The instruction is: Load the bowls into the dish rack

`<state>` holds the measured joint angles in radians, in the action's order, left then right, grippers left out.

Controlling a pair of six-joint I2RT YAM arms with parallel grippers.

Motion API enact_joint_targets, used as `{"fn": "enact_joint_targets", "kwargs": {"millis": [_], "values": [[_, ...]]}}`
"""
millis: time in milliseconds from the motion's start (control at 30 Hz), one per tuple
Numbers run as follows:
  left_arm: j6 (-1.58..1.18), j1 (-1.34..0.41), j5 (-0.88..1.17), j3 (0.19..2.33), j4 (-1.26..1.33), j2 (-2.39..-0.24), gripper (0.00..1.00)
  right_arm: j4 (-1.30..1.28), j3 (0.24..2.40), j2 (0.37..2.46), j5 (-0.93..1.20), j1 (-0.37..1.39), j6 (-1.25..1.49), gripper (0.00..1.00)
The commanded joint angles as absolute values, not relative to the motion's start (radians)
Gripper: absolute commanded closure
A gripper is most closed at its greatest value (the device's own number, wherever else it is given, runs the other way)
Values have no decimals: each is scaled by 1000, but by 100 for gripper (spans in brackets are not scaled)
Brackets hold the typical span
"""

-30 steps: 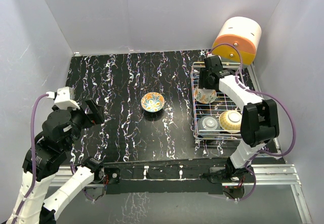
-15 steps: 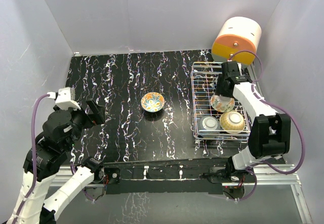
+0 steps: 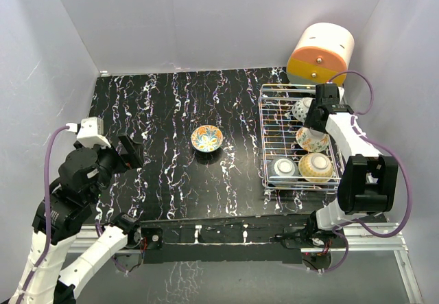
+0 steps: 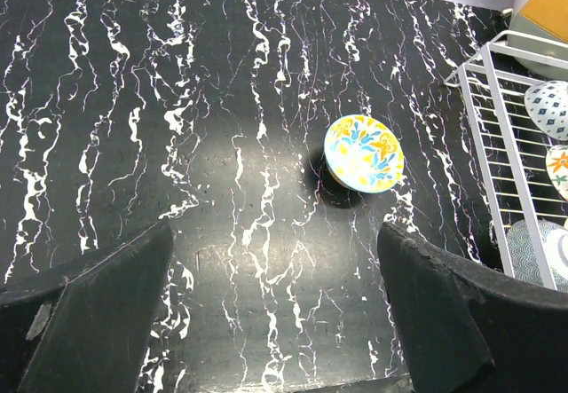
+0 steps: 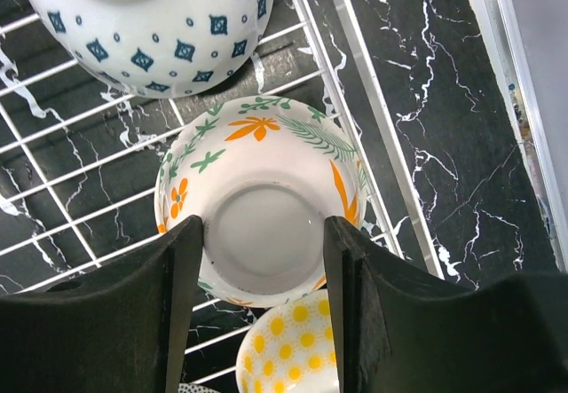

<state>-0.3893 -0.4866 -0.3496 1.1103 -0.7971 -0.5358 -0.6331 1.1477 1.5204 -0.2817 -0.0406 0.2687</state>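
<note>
Right gripper (image 5: 264, 233): clamped on the orange-leaf bowl (image 5: 266, 158). The bowl's raised foot is pinched between the two fingers, one on each side.
Orange-leaf bowl: held inside the dish rack (image 3: 274, 115), along its right side, with its base turned toward the wrist camera. Whether it rests on the wires cannot be told.
Neighbours in the rack: a blue-diamond bowl (image 5: 151, 29) is seen just beyond it, a yellow-dotted bowl (image 5: 288, 357) just nearer, and a blue-patterned bowl (image 3: 282, 168) at the near left corner.
Left gripper (image 4: 273, 260): spread wide with nothing held, raised over the marbled table (image 3: 151, 112).
Fifth bowl (image 4: 364, 152): seen upright on the table, beyond the spread fingers and apart from them. It is to the left of the rack and not touching it.
</note>
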Motion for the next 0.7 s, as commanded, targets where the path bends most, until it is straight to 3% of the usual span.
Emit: {"fn": "enact_joint_targets", "kwargs": {"millis": [0,133,467,567,667], "values": [[-369,-491,-338,1115,-781,-550,3,-569,1146,1500,-319,-63,295,56],[-362,-491,-341,1120,-783,-555,3,-558,1146,1504,-299,-72,299,54],[-365,-491,-339,1115,-782,-549,3,-552,1128,1473,-215,-73,303,11],[-367,-491,-338,1114,-781,-549,3,-572,1144,1461,-173,-73,302,3],[-370,-491,-334,1112,-778,-551,3,-568,1146,1415,-157,-71,307,1]]}}
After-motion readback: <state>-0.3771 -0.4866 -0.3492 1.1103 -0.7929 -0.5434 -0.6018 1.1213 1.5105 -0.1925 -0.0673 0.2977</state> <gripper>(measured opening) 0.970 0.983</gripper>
